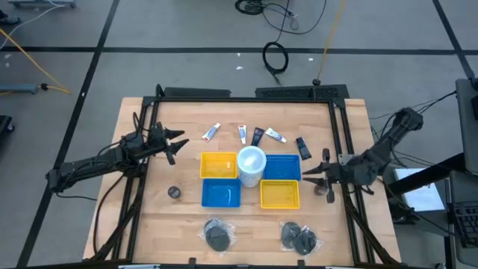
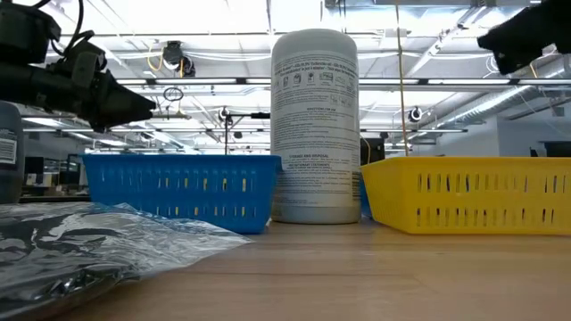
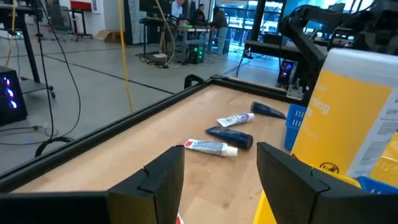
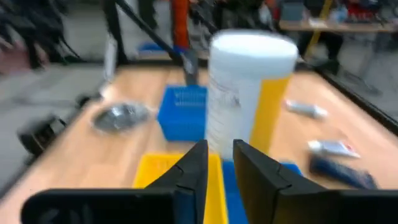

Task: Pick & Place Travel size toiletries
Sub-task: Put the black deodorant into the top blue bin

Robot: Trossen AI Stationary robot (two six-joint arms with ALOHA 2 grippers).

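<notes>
The travel size toiletries lie loose on the wooden table. Along the far side are white tubes (image 1: 211,133) (image 1: 275,135) and dark tubes (image 1: 257,135) (image 1: 303,146). A small grey tin (image 1: 174,193) stands at the left. Dark round pieces in clear wrap (image 1: 218,235) (image 1: 299,237) lie near the front edge. My left gripper (image 1: 179,142) (image 3: 221,168) hovers open at the left and points level toward the tubes (image 3: 211,147). My right gripper (image 1: 317,173) (image 4: 219,162) hangs above the table's right side, facing the white tub. Its fingers stand a narrow gap apart with nothing between them.
Four baskets stand mid-table around a tall white tub (image 1: 251,166) (image 2: 314,125): yellow (image 1: 218,165) and blue (image 1: 282,167) at the far side, blue (image 1: 221,193) and yellow (image 1: 279,194) at the near side. A small dark round piece (image 1: 329,196) lies below the right gripper. A black frame (image 1: 246,96) rims the table.
</notes>
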